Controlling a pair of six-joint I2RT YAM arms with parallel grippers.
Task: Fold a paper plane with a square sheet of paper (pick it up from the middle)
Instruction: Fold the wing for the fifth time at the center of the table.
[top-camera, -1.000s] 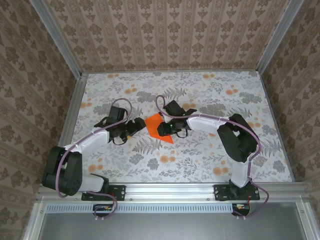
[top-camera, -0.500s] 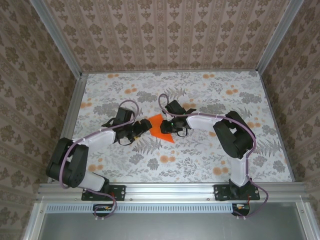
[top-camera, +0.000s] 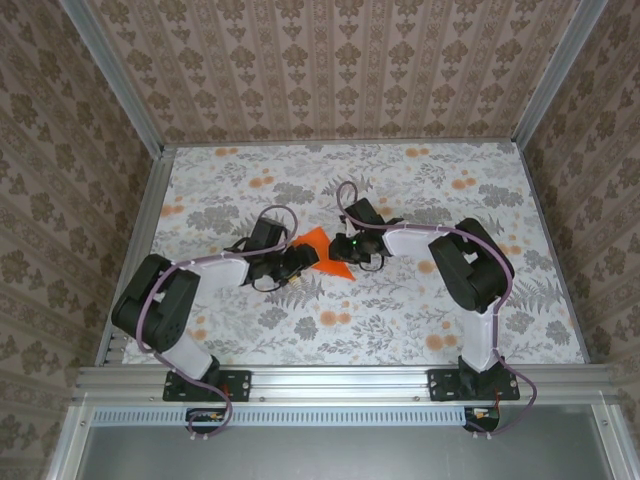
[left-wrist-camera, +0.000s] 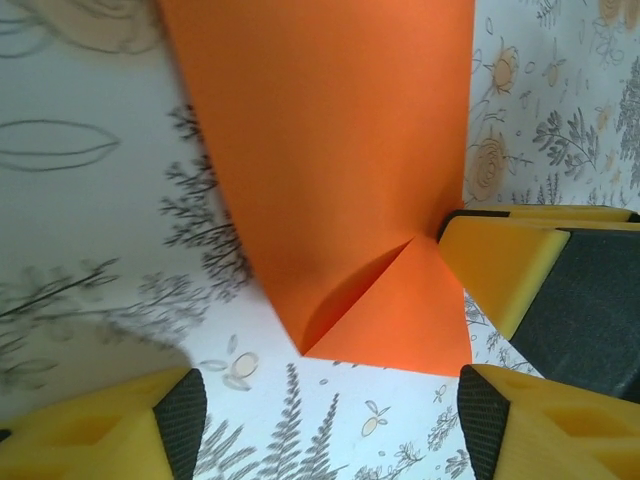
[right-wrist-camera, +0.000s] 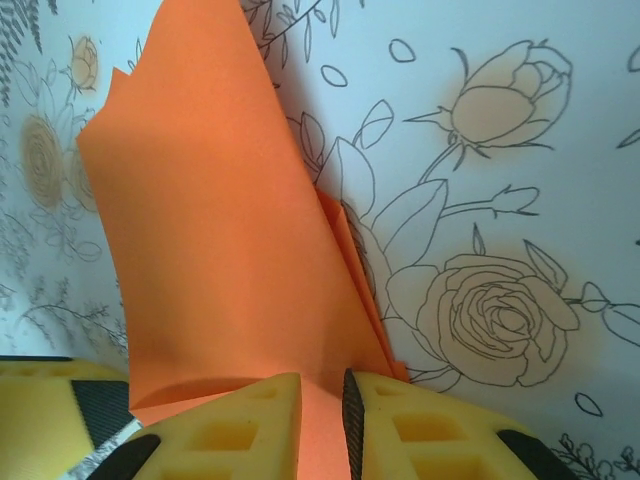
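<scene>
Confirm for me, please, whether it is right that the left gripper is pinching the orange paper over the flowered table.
Not quite: it is the right gripper that is pinching the orange paper over the flowered table, as the right wrist view shows; the left gripper stands open at the paper's corner.

You have bare table (top-camera: 420, 170) along the far edge and into both far corners. At the centre, the left gripper (top-camera: 300, 262) and right gripper (top-camera: 338, 254) crowd the square sheet of paper (top-camera: 316, 240). The left arm (top-camera: 205, 272) and right arm (top-camera: 470, 265) bar the near corners. Walls (top-camera: 330, 70) close three sides.
</scene>
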